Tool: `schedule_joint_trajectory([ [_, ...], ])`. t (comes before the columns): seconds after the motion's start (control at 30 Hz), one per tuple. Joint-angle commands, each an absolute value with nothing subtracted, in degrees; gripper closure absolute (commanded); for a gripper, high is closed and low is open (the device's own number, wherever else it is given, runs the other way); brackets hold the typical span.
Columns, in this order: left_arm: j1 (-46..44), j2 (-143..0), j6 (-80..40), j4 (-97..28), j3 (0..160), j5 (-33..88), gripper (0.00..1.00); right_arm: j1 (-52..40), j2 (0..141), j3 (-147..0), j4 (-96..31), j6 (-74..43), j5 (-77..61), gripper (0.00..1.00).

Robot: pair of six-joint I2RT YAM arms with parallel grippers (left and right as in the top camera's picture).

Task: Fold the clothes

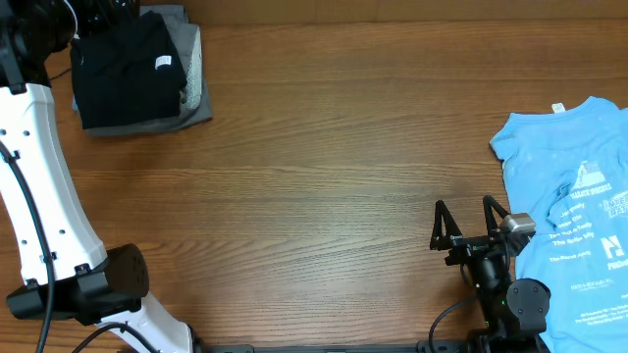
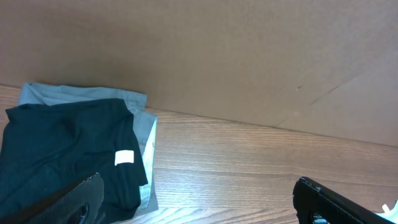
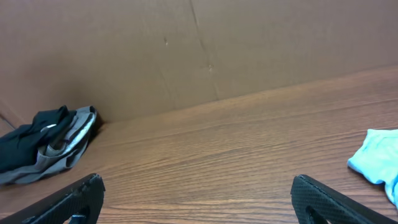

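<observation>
At far left, black T-shirt (image 1: 123, 69) lies folded on grey garment (image 1: 197, 90) — left hand (image 2: 199, 208), right hand (image 1: 463, 211) wide, empty.

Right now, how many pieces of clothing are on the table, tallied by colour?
Black: 1, the black T-shirt, folded at the far left
Grey: 1, the grey garment under it
Light blue: 1, the light-blue T-shirt, spread out at the right edge
Total: 3

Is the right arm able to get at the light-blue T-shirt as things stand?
Probably yes: the right gripper stands open and the light-blue T-shirt lies spread right beside it, nothing between them.
</observation>
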State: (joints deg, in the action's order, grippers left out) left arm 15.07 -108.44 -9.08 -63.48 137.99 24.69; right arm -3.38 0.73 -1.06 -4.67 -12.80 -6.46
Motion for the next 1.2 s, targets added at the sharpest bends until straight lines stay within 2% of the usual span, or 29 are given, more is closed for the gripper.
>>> schedule_joint_trajectory([
  [0.0, 15.0, -108.1, -9.4, -63.5, 138.0, 25.1, 0.0, -3.1, 0.1, -0.4, -4.4, -11.5, -5.2, 0.0],
  [1.17, 14.6, -107.2, -9.4, -64.8, 138.0, 24.9, 0.0, -3.2, 0.2, -0.5, -4.4, -11.5, -5.2, 0.0],
])
